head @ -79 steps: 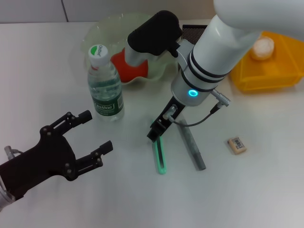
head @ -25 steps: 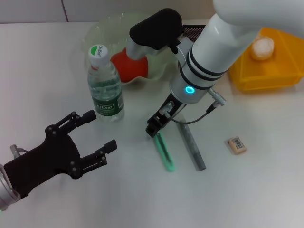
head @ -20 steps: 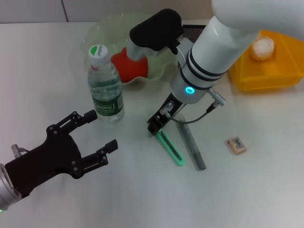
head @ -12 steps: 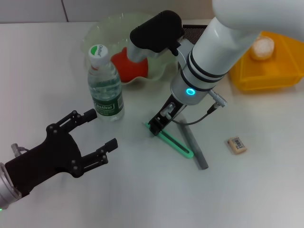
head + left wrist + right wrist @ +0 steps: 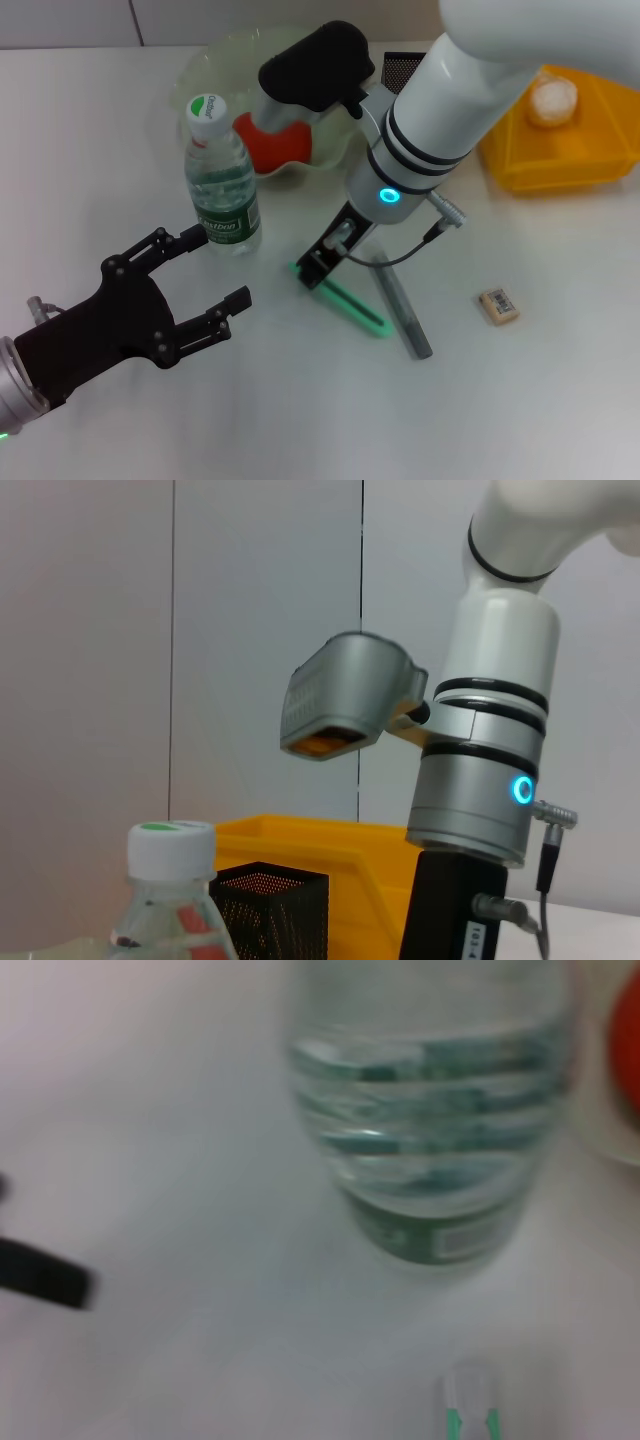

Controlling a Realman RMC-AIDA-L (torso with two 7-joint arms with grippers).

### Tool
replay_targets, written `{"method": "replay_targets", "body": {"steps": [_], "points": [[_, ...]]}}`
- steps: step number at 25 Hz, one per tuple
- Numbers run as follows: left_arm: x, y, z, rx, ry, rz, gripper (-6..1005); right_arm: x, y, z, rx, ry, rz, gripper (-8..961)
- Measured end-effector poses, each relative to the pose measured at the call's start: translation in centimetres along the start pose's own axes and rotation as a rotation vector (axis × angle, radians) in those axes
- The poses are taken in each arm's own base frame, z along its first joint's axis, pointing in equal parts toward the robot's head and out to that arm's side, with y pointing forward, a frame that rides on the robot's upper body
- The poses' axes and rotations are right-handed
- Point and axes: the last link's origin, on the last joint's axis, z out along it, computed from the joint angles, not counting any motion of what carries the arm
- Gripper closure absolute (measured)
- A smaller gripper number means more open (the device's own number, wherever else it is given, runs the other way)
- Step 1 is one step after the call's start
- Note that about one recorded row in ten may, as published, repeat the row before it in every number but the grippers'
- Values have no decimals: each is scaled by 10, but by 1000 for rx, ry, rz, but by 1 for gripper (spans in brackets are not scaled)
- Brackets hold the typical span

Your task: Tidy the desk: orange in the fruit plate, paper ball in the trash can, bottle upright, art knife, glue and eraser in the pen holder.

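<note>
My right gripper (image 5: 316, 270) is low over the middle of the table, shut on one end of the green art knife (image 5: 345, 300) (image 5: 470, 1407), which slants away to the right. The grey glue stick (image 5: 403, 308) lies beside it, and the eraser (image 5: 498, 305) lies farther right. The bottle (image 5: 222, 180) (image 5: 430, 1110) stands upright left of the right gripper. The orange (image 5: 275, 140) sits in the clear fruit plate (image 5: 205, 60). The paper ball (image 5: 553, 100) rests in the yellow trash can (image 5: 590, 150). Behind the right arm is the black mesh pen holder (image 5: 405, 65) (image 5: 270, 900). My left gripper (image 5: 220, 267) is open at the lower left.
The right arm's white body (image 5: 450, 110) (image 5: 490, 780) leans over the fruit plate and pen holder. A cable loops from it above the glue stick. Bare table lies along the front edge and at the far left.
The art knife has swung from pointing toward me to slanting right, its far end staying at the right gripper, which shifted slightly left. The left gripper crept a little forward.
</note>
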Motion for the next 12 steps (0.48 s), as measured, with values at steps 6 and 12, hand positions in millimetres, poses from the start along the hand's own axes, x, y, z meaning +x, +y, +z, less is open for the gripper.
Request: {"method": "replay_targets", "body": {"steps": [6,12], "points": [[1,0,0,-2,2,1,172,1,9,-16,-71,-15,1,789],[1,0,0,-11,4,1,172,6,-8,-40,-62,-75,43,789]]}}
